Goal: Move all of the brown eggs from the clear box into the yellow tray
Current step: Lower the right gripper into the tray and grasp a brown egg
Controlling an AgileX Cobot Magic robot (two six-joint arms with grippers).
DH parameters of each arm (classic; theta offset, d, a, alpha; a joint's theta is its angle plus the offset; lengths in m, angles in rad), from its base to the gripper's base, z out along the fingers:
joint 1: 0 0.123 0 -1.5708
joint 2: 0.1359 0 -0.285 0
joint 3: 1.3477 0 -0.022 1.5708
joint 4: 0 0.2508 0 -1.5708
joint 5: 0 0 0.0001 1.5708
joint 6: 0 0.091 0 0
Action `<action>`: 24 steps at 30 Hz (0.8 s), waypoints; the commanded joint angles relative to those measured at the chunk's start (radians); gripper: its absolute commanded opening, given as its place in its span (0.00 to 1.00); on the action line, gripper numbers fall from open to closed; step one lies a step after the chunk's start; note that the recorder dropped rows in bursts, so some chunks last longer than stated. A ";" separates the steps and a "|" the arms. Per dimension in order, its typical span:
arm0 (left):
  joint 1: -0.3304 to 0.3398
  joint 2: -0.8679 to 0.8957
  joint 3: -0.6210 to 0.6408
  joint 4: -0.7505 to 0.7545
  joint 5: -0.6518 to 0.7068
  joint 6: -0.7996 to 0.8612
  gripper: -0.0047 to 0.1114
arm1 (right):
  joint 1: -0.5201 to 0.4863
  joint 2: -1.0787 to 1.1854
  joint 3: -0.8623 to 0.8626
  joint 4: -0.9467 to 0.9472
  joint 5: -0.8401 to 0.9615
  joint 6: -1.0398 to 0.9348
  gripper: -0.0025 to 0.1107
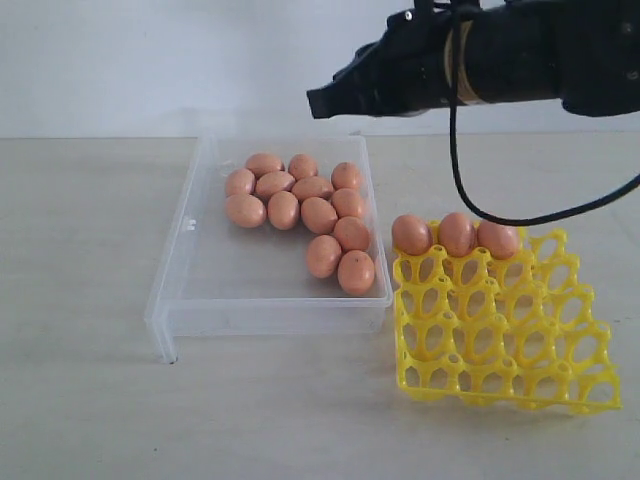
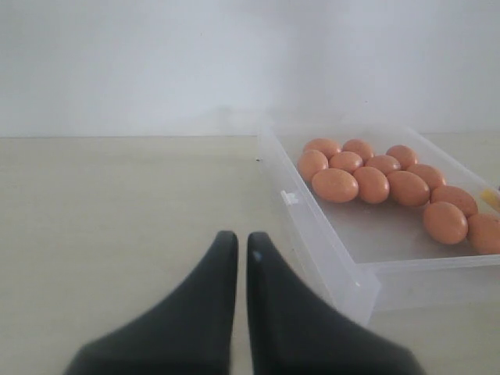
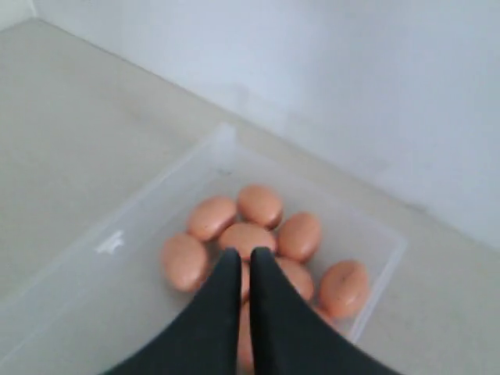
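Several brown eggs (image 1: pixel 320 214) lie clustered at the back right of the clear box (image 1: pixel 175 300); the same eggs (image 2: pixel 373 184) (image 3: pixel 247 237) show in both wrist views. Three brown eggs (image 1: pixel 456 233) sit in the back row of the yellow tray (image 1: pixel 505 345), right of the box. My right gripper (image 1: pixel 320 102) hangs high above the box's far edge, shut with nothing between its fingers (image 3: pixel 244 254). My left gripper (image 2: pixel 241 237) is shut and empty, well above the table beside the clear box (image 2: pixel 324 250); it is out of the exterior view.
The tray's front rows of cells are empty. A black cable (image 1: pixel 470 190) loops down from the right arm above the tray. Bare beige table (image 1: pixel 80 220) surrounds box and tray; a white wall stands behind.
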 commanded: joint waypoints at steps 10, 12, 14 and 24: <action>0.004 -0.002 0.003 -0.003 0.000 0.002 0.08 | 0.014 0.126 -0.287 1.350 0.996 -1.713 0.02; 0.004 -0.002 0.003 -0.003 0.000 0.002 0.08 | -0.031 0.167 -0.374 1.620 1.090 -1.906 0.02; 0.004 -0.002 0.003 -0.003 0.000 0.002 0.08 | -0.047 0.204 -0.447 1.814 1.148 -1.978 0.02; 0.004 -0.002 0.003 -0.003 0.000 0.002 0.08 | -0.009 0.452 -0.604 2.006 1.234 -1.987 0.02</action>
